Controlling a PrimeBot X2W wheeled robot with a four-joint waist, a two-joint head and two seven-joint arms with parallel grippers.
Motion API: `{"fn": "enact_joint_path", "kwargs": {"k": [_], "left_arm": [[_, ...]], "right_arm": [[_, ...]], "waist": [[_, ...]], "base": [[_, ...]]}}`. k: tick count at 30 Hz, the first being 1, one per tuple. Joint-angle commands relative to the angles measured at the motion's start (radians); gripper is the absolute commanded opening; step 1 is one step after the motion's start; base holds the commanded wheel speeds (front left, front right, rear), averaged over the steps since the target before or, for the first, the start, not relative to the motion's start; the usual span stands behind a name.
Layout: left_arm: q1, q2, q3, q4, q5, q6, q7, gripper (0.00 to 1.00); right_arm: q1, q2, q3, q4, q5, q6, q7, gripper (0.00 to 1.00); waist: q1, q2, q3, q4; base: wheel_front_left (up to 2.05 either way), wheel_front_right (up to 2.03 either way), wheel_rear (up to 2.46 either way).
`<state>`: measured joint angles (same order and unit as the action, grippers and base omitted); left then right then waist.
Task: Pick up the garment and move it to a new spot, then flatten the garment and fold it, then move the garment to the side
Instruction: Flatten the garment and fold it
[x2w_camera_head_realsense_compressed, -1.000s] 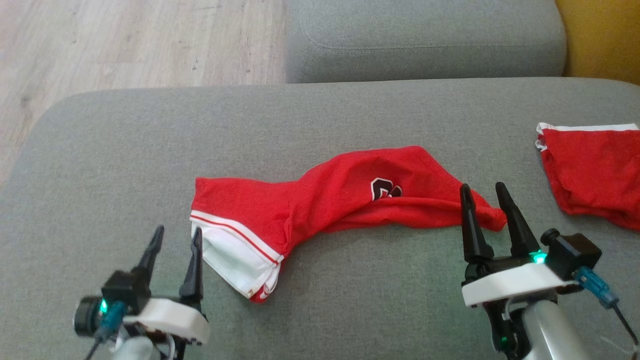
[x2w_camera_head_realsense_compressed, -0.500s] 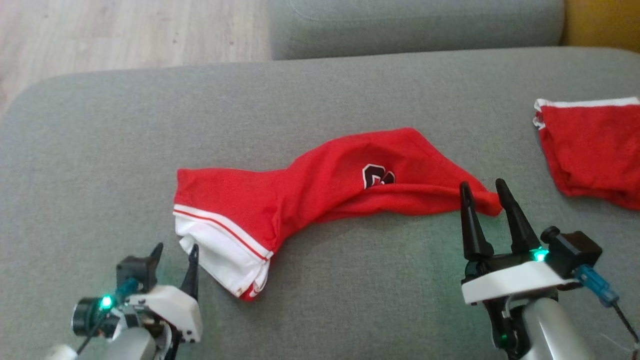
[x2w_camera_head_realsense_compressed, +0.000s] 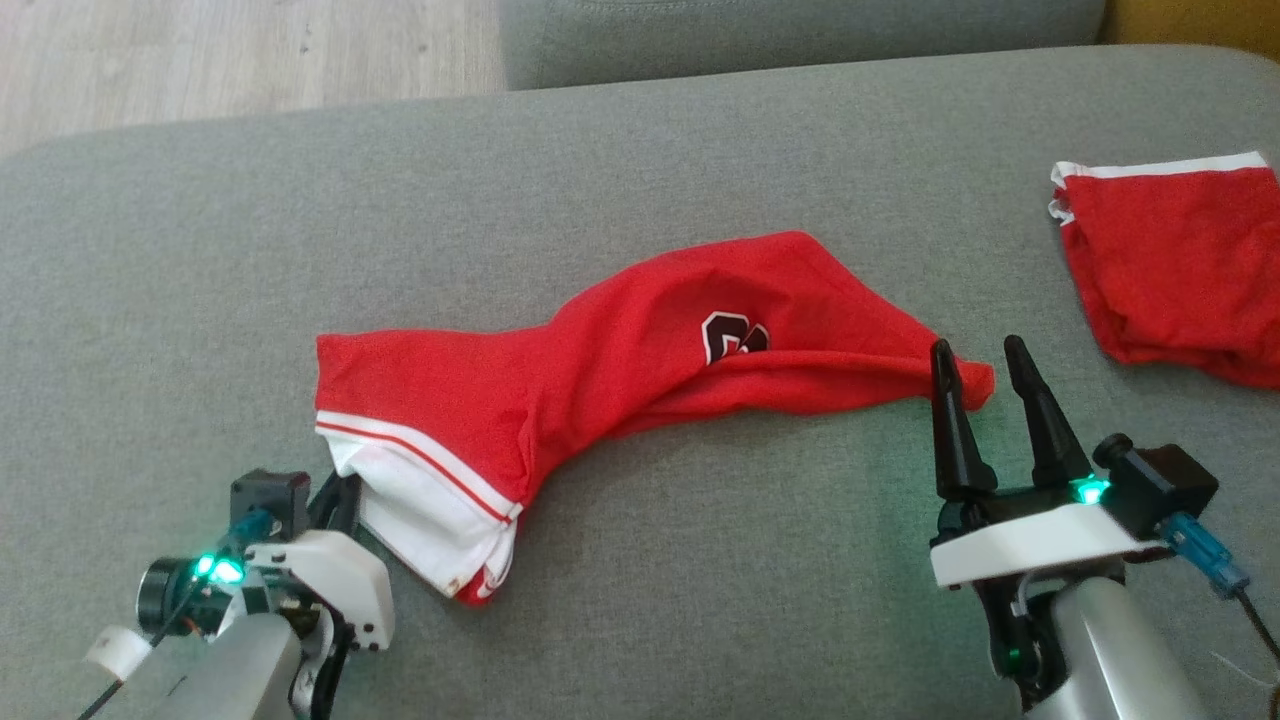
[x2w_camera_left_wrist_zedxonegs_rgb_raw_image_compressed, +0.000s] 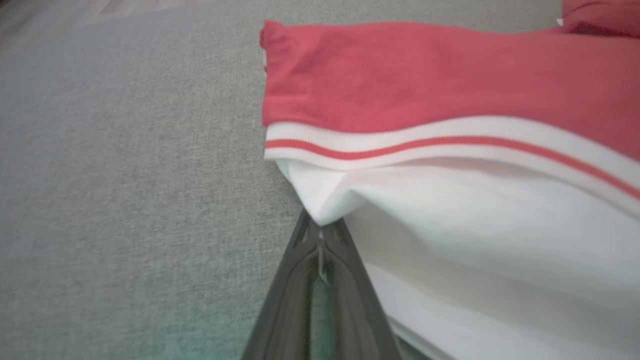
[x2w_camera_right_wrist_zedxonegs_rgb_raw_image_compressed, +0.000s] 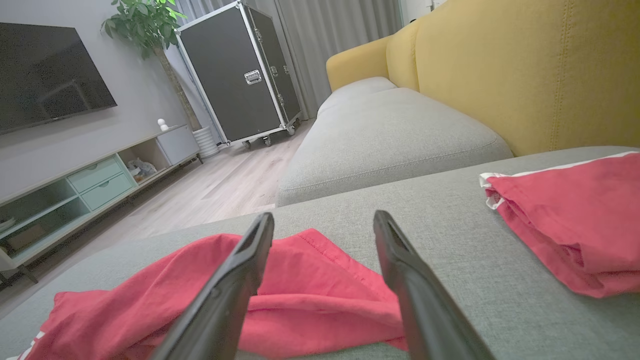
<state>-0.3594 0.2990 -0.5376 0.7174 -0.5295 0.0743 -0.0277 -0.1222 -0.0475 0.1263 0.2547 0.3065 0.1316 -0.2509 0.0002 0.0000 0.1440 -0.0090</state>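
Note:
A red garment (x2w_camera_head_realsense_compressed: 620, 370) with a white, red-striped hem and a dark logo lies twisted across the grey sofa cushion (x2w_camera_head_realsense_compressed: 700, 130). My left gripper (x2w_camera_head_realsense_compressed: 345, 495) is low at the garment's left end. In the left wrist view its fingertips (x2w_camera_left_wrist_zedxonegs_rgb_raw_image_compressed: 320, 232) are pinched together on a corner of the white hem of the garment (x2w_camera_left_wrist_zedxonegs_rgb_raw_image_compressed: 425, 85). My right gripper (x2w_camera_head_realsense_compressed: 980, 350) stands open at the garment's right tip. In the right wrist view the right gripper (x2w_camera_right_wrist_zedxonegs_rgb_raw_image_compressed: 322, 216) has its fingers apart over the red garment (x2w_camera_right_wrist_zedxonegs_rgb_raw_image_compressed: 310, 285), holding nothing.
A second red garment (x2w_camera_head_realsense_compressed: 1170, 270) with white trim lies at the cushion's right, also in the right wrist view (x2w_camera_right_wrist_zedxonegs_rgb_raw_image_compressed: 575, 225). Wooden floor (x2w_camera_head_realsense_compressed: 200, 50) lies beyond the left edge. A yellow sofa back (x2w_camera_right_wrist_zedxonegs_rgb_raw_image_compressed: 525, 65), a black wheeled case (x2w_camera_right_wrist_zedxonegs_rgb_raw_image_compressed: 245, 75) and a TV unit stand farther off.
The head camera has tilted, shifting the whole picture. My left gripper has dropped to the white hem and shut on its corner. The right gripper stays open by the garment's tip.

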Motion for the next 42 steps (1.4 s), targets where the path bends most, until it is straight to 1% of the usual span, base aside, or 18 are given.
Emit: {"fn": "enact_joint_path", "kwargs": {"k": [1,5,6,8,11,15,18,22,27,31,35,39,42], "left_arm": [[-0.026,0.025,0.027,0.006,-0.011,-0.001,-0.002,0.00],[-0.027,0.028,0.040,-0.004,-0.019,0.001,-0.039,0.00],[-0.026,0.032,0.055,-0.024,-0.028,0.003,-0.072,0.00],[-0.025,0.032,0.068,-0.041,-0.038,0.002,-0.090,0.00],[-0.026,0.041,0.102,-0.110,-0.061,-0.002,-0.140,0.00],[-0.033,0.061,0.150,-0.238,-0.086,0.012,-0.173,0.00],[-0.036,0.076,0.177,-0.345,-0.098,0.033,-0.171,0.00],[-0.045,0.098,0.194,-0.470,-0.110,0.059,-0.125,0.00],[-0.099,0.139,0.209,-0.555,-0.108,0.082,-0.055,0.00],[-0.196,0.177,0.213,-0.548,-0.098,0.077,0.008,0.00],[-0.328,0.217,0.204,-0.500,-0.070,0.059,0.069,0.00],[-0.463,0.251,0.179,-0.415,-0.029,0.033,0.124,0.00],[-0.562,0.267,0.154,-0.324,0.002,0.009,0.161,0.00]], "right_arm": [[-0.035,-0.003,0.021,-0.030,-0.004,-0.001,-0.011,1.00],[-0.034,-0.003,0.020,-0.024,-0.002,-0.001,-0.011,1.00],[-0.033,-0.003,0.020,-0.022,0.000,-0.001,-0.011,1.00],[-0.032,-0.003,0.021,-0.020,0.001,-0.001,-0.011,1.00],[-0.025,-0.003,0.022,-0.015,0.004,-0.001,-0.011,1.00],[-0.016,-0.003,0.027,-0.010,0.012,-0.001,-0.011,1.00],[-0.013,-0.003,0.033,-0.008,0.019,-0.001,-0.011,1.00],[-0.017,-0.003,0.039,-0.011,0.029,-0.001,-0.011,1.00],[-0.034,-0.003,0.049,-0.020,0.040,-0.001,-0.011,1.00],[-0.064,-0.003,0.063,-0.034,0.047,-0.001,-0.011,1.00],[-0.101,-0.003,0.074,-0.046,0.057,-0.001,-0.011,1.00],[-0.136,-0.003,0.095,-0.059,0.075,-0.001,-0.011,1.00],[-0.154,-0.003,0.109,-0.068,0.088,-0.001,-0.011,1.00]], "waist": [[-0.0002,0.0000,-0.007,0.000],[-0.0002,0.0000,-0.024,0.000],[-0.0002,0.0000,-0.037,0.001],[-0.0002,0.0000,-0.043,0.001],[-0.0002,0.0000,-0.064,0.004],[-0.0002,0.0000,-0.084,0.006],[-0.0002,0.0000,-0.092,0.005],[-0.0002,0.0000,-0.090,-0.004],[-0.0002,0.0000,-0.060,-0.029],[-0.0002,0.0000,-0.015,-0.066],[-0.0002,0.0000,0.038,-0.112],[-0.0002,0.0000,0.090,-0.163],[-0.0002,0.0000,0.125,-0.197]], "base": [[0.00,0.00,0.00],[0.00,0.00,0.00],[0.00,0.00,0.00],[0.00,0.00,0.00],[0.00,0.00,0.00],[0.00,0.00,0.00],[0.00,0.00,0.00],[0.00,0.00,0.00],[0.00,0.00,0.00],[0.00,0.00,0.00],[0.00,0.00,0.00],[0.00,0.00,0.00],[0.00,0.00,0.00]]}}
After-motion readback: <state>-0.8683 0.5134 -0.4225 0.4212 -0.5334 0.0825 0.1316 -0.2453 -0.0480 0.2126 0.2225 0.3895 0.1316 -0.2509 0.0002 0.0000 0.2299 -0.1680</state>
